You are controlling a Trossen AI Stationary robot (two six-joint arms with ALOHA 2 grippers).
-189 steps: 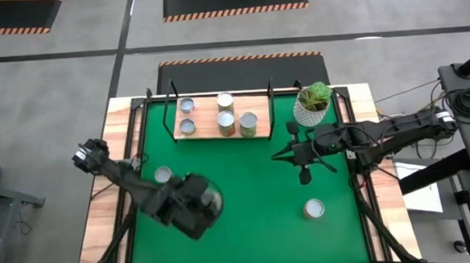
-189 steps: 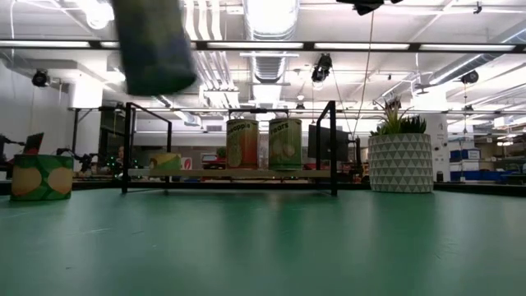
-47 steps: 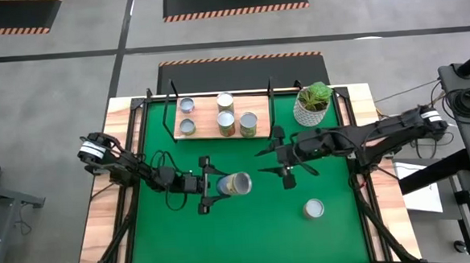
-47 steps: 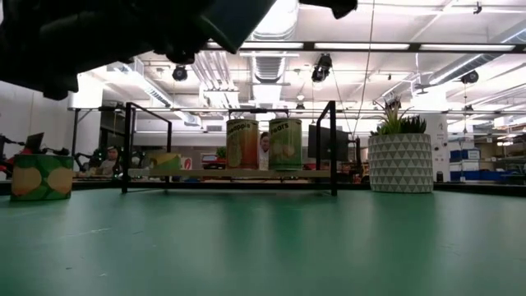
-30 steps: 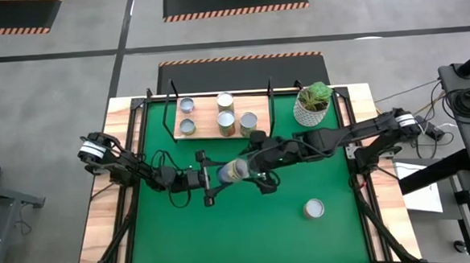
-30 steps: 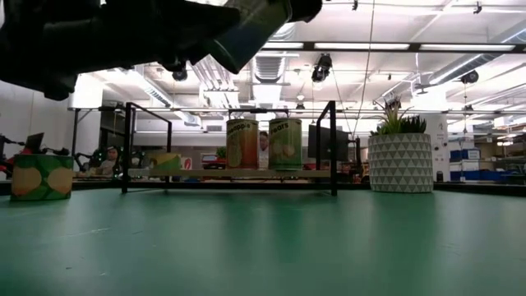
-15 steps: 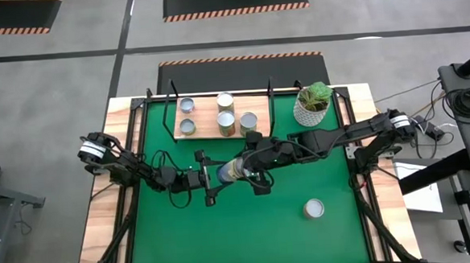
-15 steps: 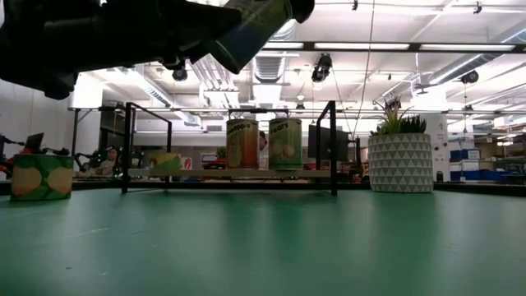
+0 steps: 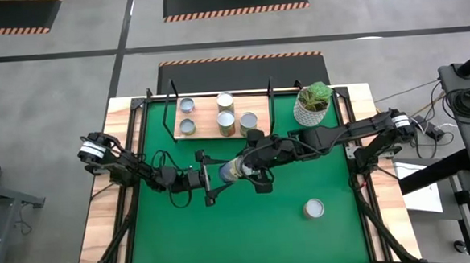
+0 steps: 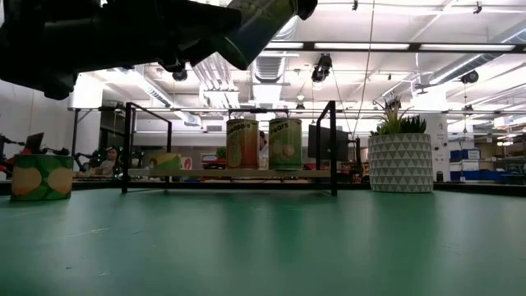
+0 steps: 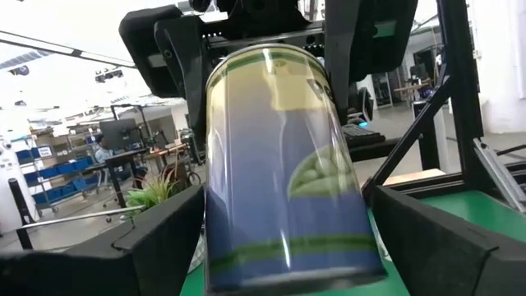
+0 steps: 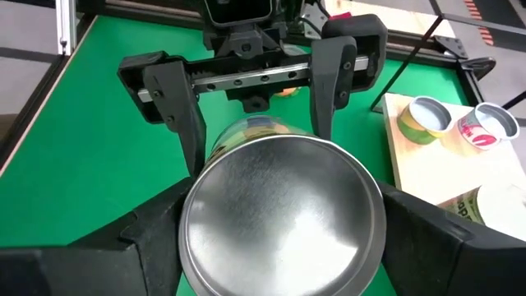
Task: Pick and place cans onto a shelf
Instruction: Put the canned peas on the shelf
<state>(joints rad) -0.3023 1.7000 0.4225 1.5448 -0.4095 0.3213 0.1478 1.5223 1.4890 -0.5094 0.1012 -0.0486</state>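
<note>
Inspecting mid-bench, we find one can (image 9: 234, 170) lying sideways in the air between both pincers. Right pincer (image 9: 251, 170) grasps it at its silver end; left pincer (image 9: 211, 178) stands released, fingers (image 12: 333, 70) just beside its sides. Five cans rest on the shelf (image 9: 206, 127).

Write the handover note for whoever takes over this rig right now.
Right gripper: shut on the carried can, in the air over the middle of the green mat.
Left gripper: at that can's other end; grip unclear.
Done: five cans stand on the shelf.
Left: shelve the carried can, then the near-right can and the left can, both on the mat.
</note>
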